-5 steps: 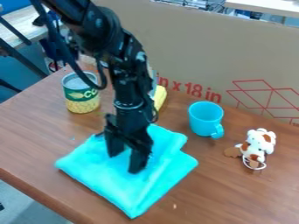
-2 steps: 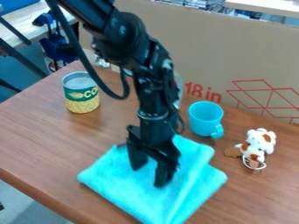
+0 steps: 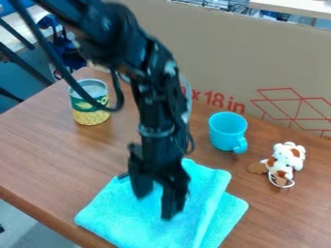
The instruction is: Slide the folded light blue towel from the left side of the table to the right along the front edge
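My gripper [image 3: 155,202] hangs over a folded turquoise cloth [image 3: 203,213] near the table's front edge. Its two fingers stand apart, their tips down at the cloth; whether they pinch any fabric between them I cannot tell. A blue mug [image 3: 227,131] stands upright behind and to the right of the cloth. Farther right lies a small white-and-brown plush toy [image 3: 284,162]. Back left of the arm, a corn can [image 3: 90,104] stands upright, with the arm's cable passing in front of its right side.
A large cardboard panel [image 3: 259,63] with red print borders the back of the wooden table [image 3: 45,145]. Behind the arm, a greyish object [image 3: 187,94] is mostly hidden. The table's front left edge drops to the floor.
Gripper and cloth first shifted right and toward the front together, then a little left and further toward the front. The cloth's bottom corner now runs past the view's lower edge. Mug, can and toy have stayed put.
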`<state>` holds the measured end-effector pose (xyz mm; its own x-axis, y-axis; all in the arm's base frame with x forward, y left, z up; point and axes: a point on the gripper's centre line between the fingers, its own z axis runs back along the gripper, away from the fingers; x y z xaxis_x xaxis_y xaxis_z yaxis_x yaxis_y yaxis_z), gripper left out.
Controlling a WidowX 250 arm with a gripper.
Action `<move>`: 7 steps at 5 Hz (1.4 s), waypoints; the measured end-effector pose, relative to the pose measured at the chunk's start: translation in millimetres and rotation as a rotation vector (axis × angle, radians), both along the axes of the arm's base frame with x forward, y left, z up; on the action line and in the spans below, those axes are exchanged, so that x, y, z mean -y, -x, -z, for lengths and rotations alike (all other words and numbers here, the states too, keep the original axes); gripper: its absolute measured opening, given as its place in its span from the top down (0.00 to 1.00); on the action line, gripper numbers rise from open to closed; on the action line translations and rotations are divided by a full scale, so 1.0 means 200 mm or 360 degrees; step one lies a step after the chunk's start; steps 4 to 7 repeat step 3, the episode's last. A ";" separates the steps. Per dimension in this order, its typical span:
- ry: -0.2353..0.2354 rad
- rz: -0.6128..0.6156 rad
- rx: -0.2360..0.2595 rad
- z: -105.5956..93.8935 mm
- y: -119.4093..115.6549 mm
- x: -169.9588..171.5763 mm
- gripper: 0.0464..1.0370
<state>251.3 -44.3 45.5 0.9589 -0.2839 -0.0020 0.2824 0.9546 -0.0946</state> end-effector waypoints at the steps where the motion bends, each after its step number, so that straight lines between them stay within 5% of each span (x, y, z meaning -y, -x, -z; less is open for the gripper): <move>1: -0.0070 -0.0093 0.0089 -0.15 0.01 -0.09 0.04; 2: -0.0127 -0.0131 0.0093 -0.26 0.10 -0.18 0.04; 3: -0.0220 -0.0072 -0.0098 -0.31 0.20 -0.24 0.04; 7: -0.0220 -0.0072 -0.0098 -0.31 0.20 -0.24 0.04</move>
